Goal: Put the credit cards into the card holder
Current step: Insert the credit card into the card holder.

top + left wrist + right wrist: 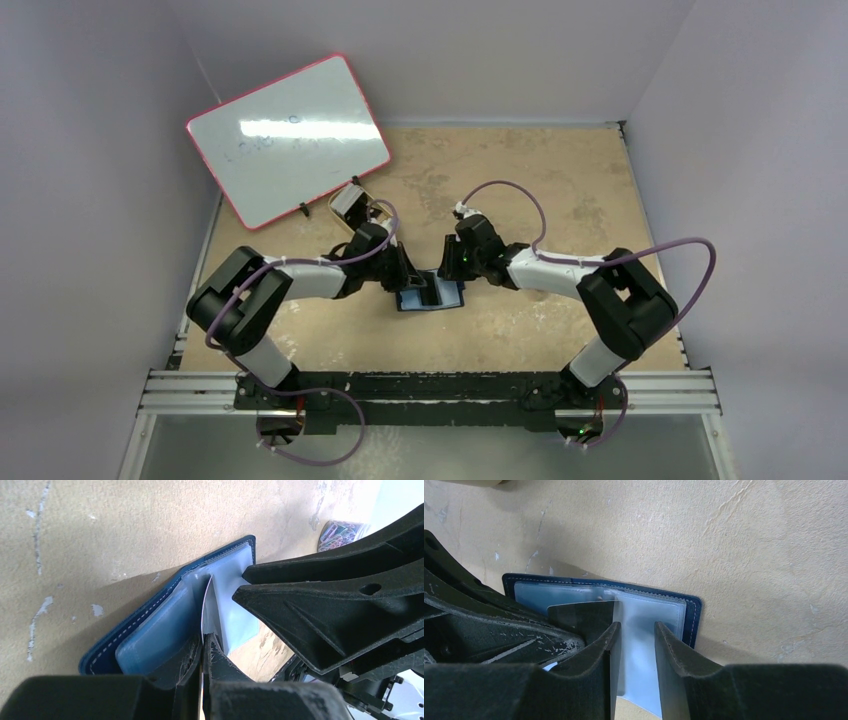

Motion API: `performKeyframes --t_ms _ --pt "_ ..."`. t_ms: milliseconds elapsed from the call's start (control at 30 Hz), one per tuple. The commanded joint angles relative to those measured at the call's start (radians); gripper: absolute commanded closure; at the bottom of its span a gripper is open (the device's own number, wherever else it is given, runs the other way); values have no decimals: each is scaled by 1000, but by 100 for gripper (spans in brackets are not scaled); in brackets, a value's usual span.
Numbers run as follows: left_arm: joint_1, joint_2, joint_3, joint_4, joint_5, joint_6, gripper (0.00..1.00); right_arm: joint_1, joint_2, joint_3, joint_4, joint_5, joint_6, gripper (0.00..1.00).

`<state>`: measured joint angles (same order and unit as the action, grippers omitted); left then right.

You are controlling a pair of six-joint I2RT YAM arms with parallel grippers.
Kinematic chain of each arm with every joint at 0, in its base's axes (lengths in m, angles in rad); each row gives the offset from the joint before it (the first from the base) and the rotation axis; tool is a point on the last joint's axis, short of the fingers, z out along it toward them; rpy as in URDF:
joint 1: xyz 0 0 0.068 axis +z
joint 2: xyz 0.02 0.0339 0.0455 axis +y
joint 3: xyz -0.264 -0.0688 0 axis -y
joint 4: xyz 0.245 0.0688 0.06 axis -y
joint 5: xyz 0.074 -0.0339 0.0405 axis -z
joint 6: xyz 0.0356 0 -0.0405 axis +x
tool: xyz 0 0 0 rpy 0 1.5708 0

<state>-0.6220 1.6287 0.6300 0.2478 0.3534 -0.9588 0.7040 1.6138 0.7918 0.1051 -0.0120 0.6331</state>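
The left end effector (205, 642) is clamped shut on one credit card (581, 616). The card sticks out ahead of its fingertips and, in the left wrist view, shows only as a thin pale edge standing upright.

The card holder (150, 637) lies open and flat on the table (560, 190), directly ahead of and below those fingertips. Its long axis runs roughly in line with the left end effector's reach, and its glossy pale-blue pockets face up. The card's front edge is over the middle of the holder, near the fold. I cannot tell whether it has entered a pocket.

The right end effector (636, 630) comes in from the opposite side, its tips facing the left one's. Its jaws stand partly apart with a clear pocket leaf in the gap, and nothing looks pinched. The dark face of the card lies just to its left.

Both arms are at the holder, but the left one has the card, so the insertion looks to be its job. The move likely depends on lining the card's edge up with a pocket mouth.

In view are one card, one card holder and two end effectors. Beyond the left arm there are also one gold tin (352, 205) and one whiteboard (290, 150).
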Motion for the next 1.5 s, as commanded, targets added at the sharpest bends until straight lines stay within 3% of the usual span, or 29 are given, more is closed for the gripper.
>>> performKeyframes --t_ms 0,233,467,600,800,1000,1467 --pt "-22 34 19 -56 -4 32 100 -17 -1 15 -153 39 -31 66" --pt "-21 54 39 -66 7 32 100 -30 -61 -18 -203 43 -14 59" --pt "-22 20 57 -122 -40 41 85 -32 -138 -33 -292 43 1 53" --pt "-22 15 69 -140 -67 49 83 -33 -150 -52 -300 32 5 53" --pt "-23 20 71 -146 -75 52 84 -33 -149 -72 -269 -2 2 60" --pt "-28 32 80 -137 -63 59 93 -33 -130 -84 -213 -54 -3 61" --pt "-70 90 84 -3 -84 -28 94 -34 -103 -120 -134 -107 22 65"
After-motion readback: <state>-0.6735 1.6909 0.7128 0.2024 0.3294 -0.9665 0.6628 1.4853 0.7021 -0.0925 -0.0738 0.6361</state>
